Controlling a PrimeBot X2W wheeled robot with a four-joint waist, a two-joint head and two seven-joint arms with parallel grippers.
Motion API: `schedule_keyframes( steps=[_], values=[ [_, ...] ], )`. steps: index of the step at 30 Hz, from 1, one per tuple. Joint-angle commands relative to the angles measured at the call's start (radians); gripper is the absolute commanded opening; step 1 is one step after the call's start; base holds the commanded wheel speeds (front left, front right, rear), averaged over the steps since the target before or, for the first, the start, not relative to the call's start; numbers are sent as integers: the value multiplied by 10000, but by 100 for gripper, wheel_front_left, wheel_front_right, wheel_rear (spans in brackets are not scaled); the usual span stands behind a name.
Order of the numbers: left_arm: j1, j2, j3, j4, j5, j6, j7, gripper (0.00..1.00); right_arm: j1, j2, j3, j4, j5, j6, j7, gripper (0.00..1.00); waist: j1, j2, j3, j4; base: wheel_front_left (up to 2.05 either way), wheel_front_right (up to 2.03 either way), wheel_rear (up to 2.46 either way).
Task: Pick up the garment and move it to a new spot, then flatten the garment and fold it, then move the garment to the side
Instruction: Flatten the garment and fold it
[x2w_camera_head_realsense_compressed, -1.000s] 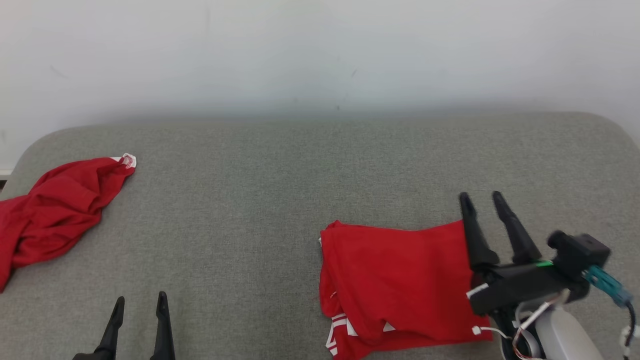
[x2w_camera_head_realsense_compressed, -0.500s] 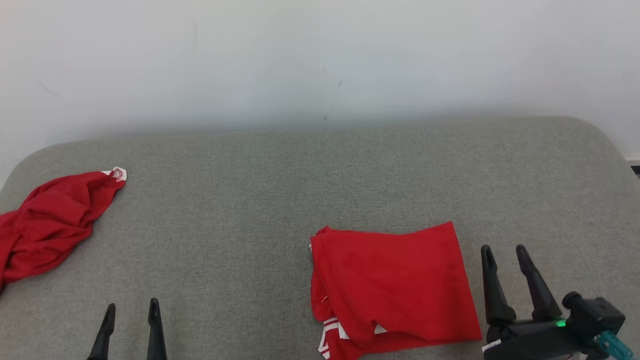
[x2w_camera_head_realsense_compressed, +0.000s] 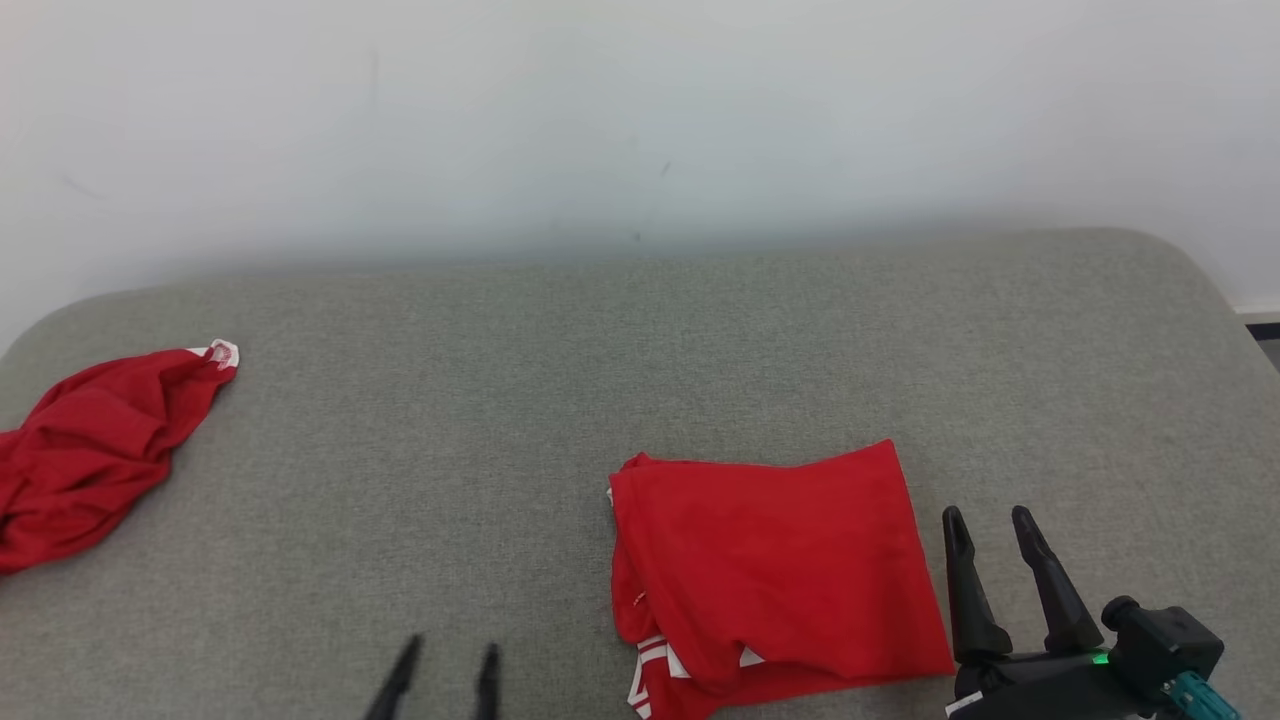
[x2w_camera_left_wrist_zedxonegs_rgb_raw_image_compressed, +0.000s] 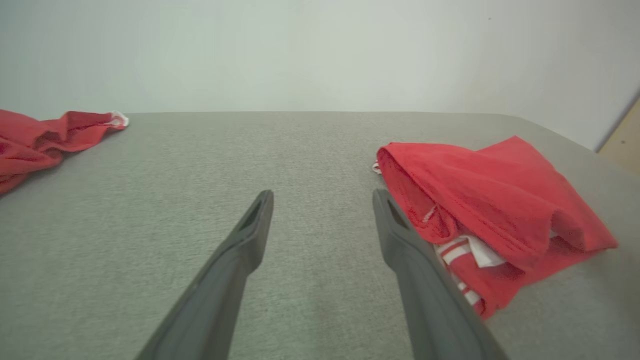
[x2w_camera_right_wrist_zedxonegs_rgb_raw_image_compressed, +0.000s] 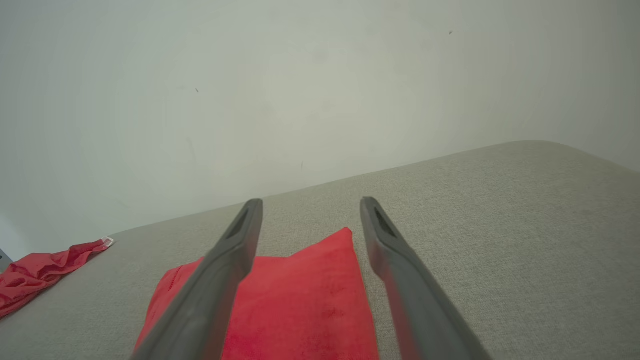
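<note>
Folded red garment (x2w_camera_head_realsense_compressed: 770, 565): thin, light, limp. Likely sags and sheds layers if lifted by one point. Best hold: pinch all layers at two corners, or slide it along bench (x2w_camera_head_realsense_compressed: 600, 350). Look: neat red rectangle, white stripes peeking at near-left corner. Lies right of bench centre, just beside right gripper (x2w_camera_head_realsense_compressed: 987, 520), which is spread, empty. Left gripper (x2w_camera_head_realsense_compressed: 450, 648) spread, empty. Crumpled red garment (x2w_camera_head_realsense_compressed: 90, 450) far left.

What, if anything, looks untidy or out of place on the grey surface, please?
The folded red garment is slightly uneven: white-striped layers poke out at its near left corner. A second red garment lies crumpled, not folded, at the left edge of the grey surface.
</note>
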Motion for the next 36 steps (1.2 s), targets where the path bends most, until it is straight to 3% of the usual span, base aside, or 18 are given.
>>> schedule_keyframes(
  steps=[1,16,31,32,33,34,35,36],
  values=[
    [-185,80,-520,198,-142,9,-31,100,-98,-1,90,28,-6,-26,-48,100,0,0,57,-104,0,0,0],
    [-1699,133,-4055,2206,-1200,10,-31,100,-562,141,355,4,-107,-26,-55,100,0,0,754,-1154,0,0,0],
    [-2641,50,-4590,3517,-1793,10,-31,100,-795,305,373,-58,-187,-26,-55,100,0,0,1081,-1601,0,0,0],
    [-2692,34,-4604,3581,-1852,10,-31,85,-802,308,359,-62,-197,-26,-57,100,0,0,1088,-1601,0,0,0],
    [-2740,20,-4603,3652,-1895,10,-31,45,-809,315,346,-63,-212,-26,-55,100,0,0,1095,-1597,0,0,0],
    [-2790,7,-4597,3714,-1939,10,-31,32,-818,322,338,-67,-231,-26,-57,100,0,0,1101,-1589,0,0,0],
    [-2841,-4,-4534,3723,-1968,10,-31,5,-822,326,327,-74,-238,-26,-55,100,0,0,1102,-1580,0,0,0],
    [-2876,-19,-4496,3720,-1993,10,-31,0,-822,329,317,-82,-243,-26,-55,100,0,0,1097,-1564,0,0,0]
  ],
)
